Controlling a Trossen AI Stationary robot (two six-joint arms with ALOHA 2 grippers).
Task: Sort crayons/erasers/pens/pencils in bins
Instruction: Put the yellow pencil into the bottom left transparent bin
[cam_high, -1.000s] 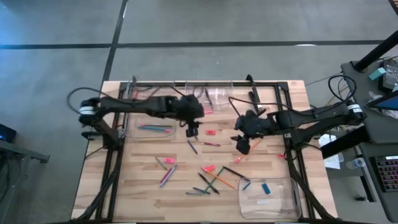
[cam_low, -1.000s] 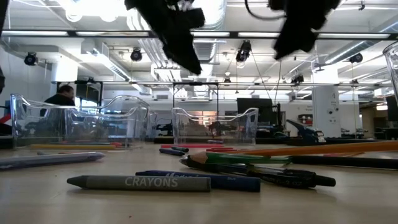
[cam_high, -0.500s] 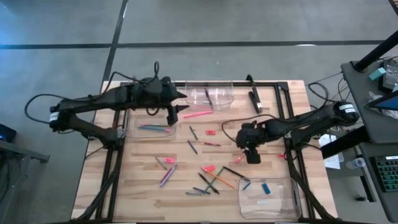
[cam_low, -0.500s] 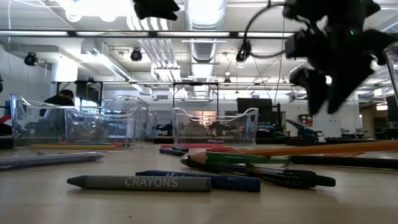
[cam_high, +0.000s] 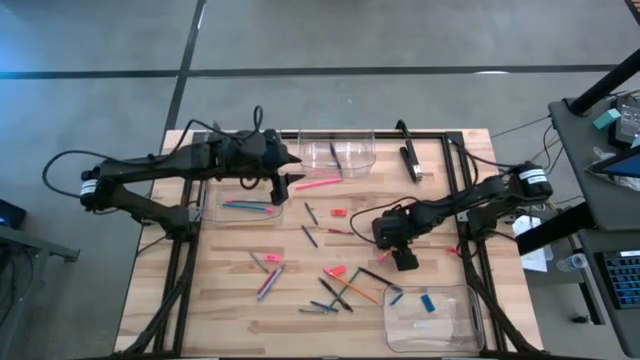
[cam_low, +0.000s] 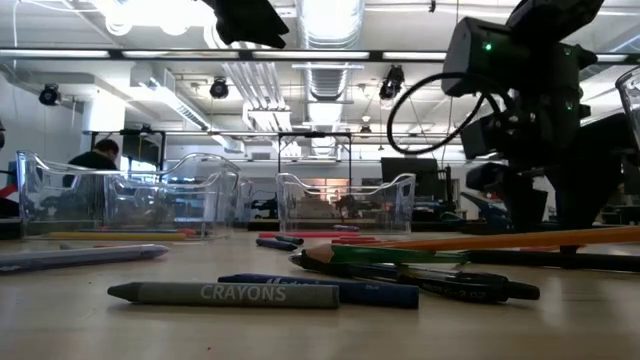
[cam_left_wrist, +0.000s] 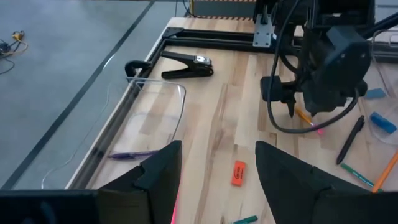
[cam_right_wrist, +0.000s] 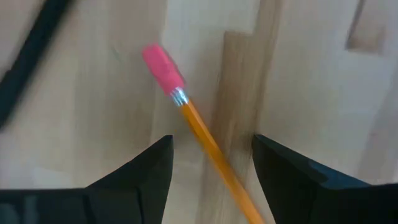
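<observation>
Wooden planks make up the worktop (cam_high: 230, 300), which stands on a grey floor inside a black metal frame. Both dark arms reach over it from its two sides. Four clear bins lie on it: one (cam_high: 243, 206) near the left edge holds a few coloured sticks, one (cam_high: 338, 152) at the middle of the far edge holds a purple pen (cam_left_wrist: 132, 154), another sits next to it at the far edge, and one (cam_high: 432, 315) in the near right corner holds a blue eraser (cam_high: 428, 301).

The left end effector (cam_high: 290, 177) hangs between the left bin and the far middle bin, just beside a pink stick (cam_high: 318, 183). Its fingers (cam_left_wrist: 158, 177) stand apart and hold nothing.

The right end effector (cam_high: 402, 256) is low over the right half of the worktop, above an orange pencil with a pink rubber tip (cam_right_wrist: 163, 67). The pencil lies on the wood between the parted fingers (cam_right_wrist: 134, 174), and they do not grip it.

Loose pens, pencils and crayons are scattered across the middle and near part, with a grey crayon (cam_low: 225, 293) close to the near edge. A small red-orange eraser (cam_high: 338, 212) lies near the centre, and a pink eraser (cam_high: 271, 258) lies left of the centre.
</observation>
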